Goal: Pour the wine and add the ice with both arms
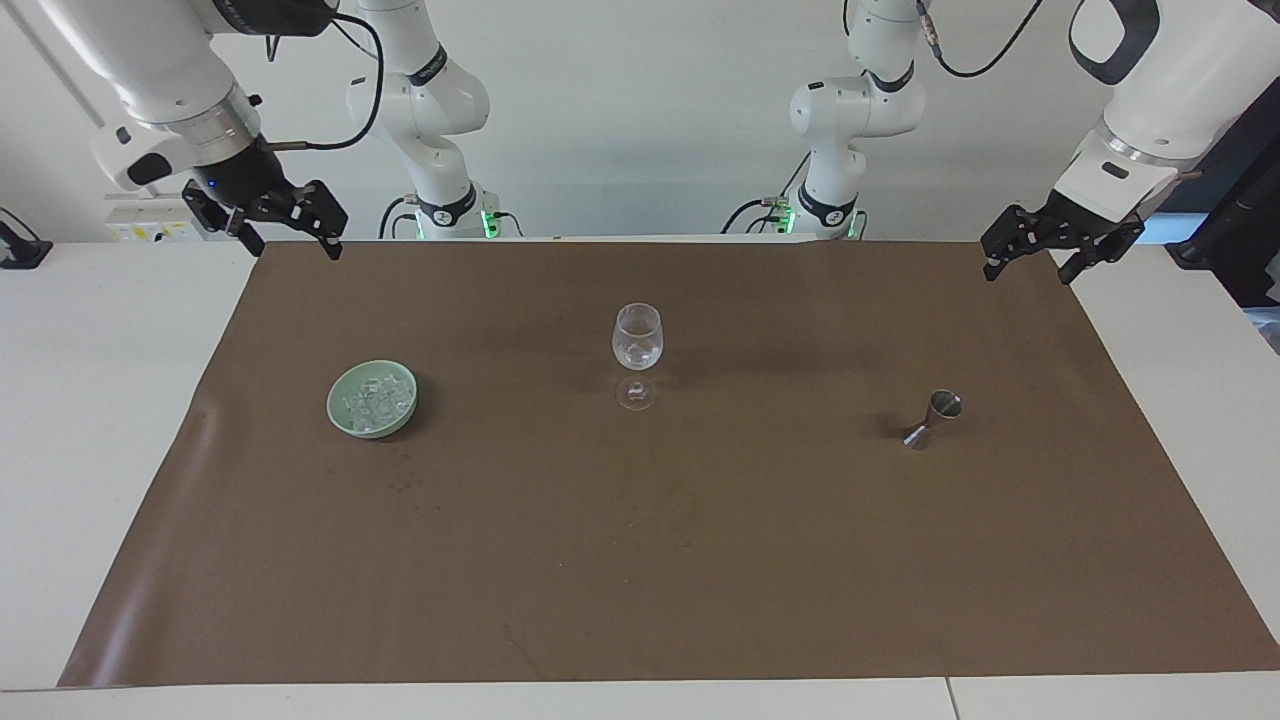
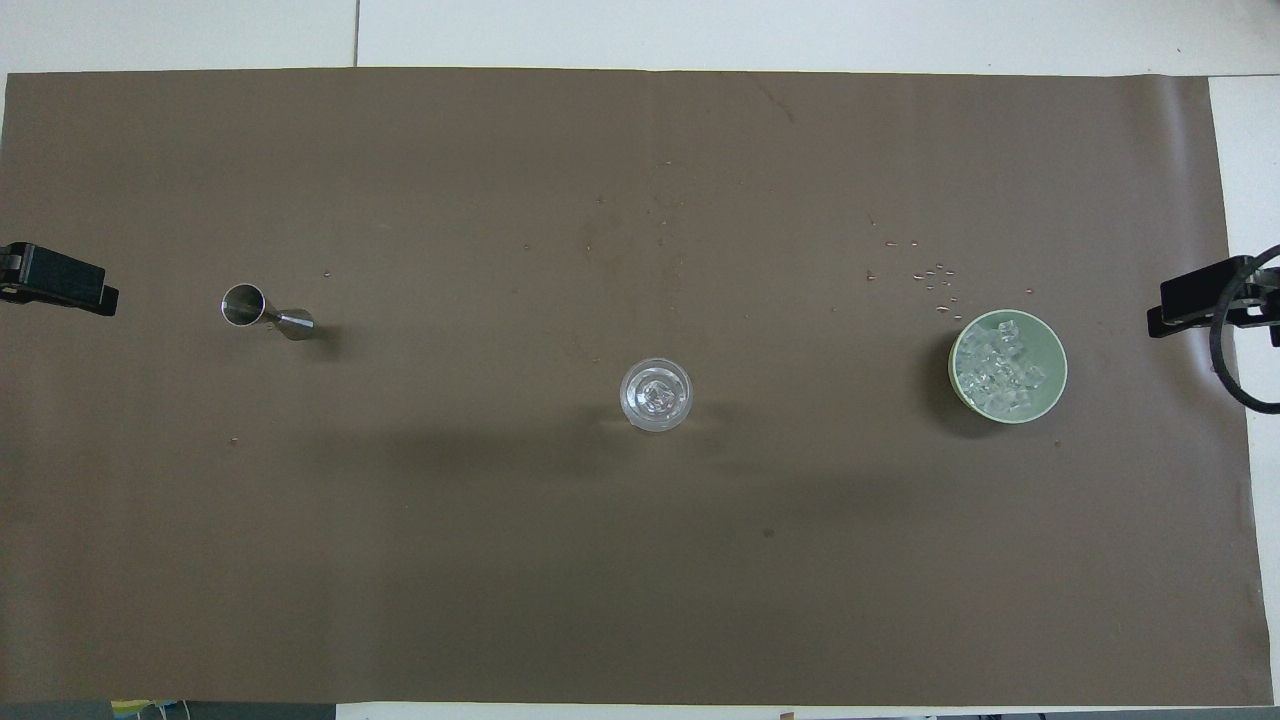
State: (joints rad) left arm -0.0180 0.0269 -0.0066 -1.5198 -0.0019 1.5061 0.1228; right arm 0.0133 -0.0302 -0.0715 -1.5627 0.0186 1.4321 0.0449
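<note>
Facing view
Right gripper (image 1: 287,240): raised over the mat's edge at the right arm's end of the table; fingers spread wide, nothing between them.
Left gripper (image 1: 1032,262): raised over the mat's corner at the left arm's end; fingers spread wide, nothing held.
Brown mat (image 1: 700,560): covers most of the white table (image 1: 90,400).
Wine glass (image 1: 637,347): upright at mid-table, clear; a few small clear pieces sit in its bowl.
Green bowl (image 1: 343,416): on the mat toward the right arm's end, well apart from the glass.
Ice (image 1: 376,399): heaped in the green bowl.
Metal jigger (image 1: 933,417): on the mat toward the left arm's end, well apart from the glass; whether it stands or leans cannot be told.

Overhead view
Right gripper (image 2: 1210,305): only dark tips show at the picture's edge, beside the green bowl (image 2: 958,345).
Left gripper (image 2: 58,289): dark tips at the opposite edge, level with the jigger (image 2: 262,311).
Ice (image 2: 1003,365): fills the bowl; small clear specks lie on the mat (image 2: 500,560) just farther from the robots than the bowl.
Wine glass (image 2: 656,394): between bowl and jigger, small clear pieces in its bottom.
</note>
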